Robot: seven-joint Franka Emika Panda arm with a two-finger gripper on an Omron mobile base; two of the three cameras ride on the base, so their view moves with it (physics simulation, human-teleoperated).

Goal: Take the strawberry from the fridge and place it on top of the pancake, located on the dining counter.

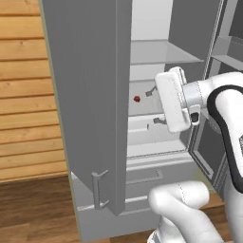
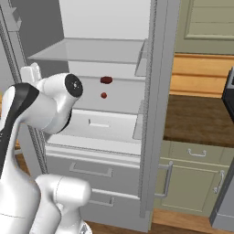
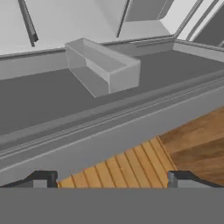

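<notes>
Wood-panelled kitchen wall behind the fridge (image 1: pixel 90 109), its doors open. Gripper (image 3: pixel 109 178) fingers spread wide apart, holding nothing, before the fridge. Small red strawberry (image 1: pixel 136 98) lies on the fridge's middle shelf; a darker blob beside it is unclear.

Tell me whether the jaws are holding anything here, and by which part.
Nothing is held. The gripper is open with empty jaws, and the strawberry lies on a shelf inside the fridge.
</notes>
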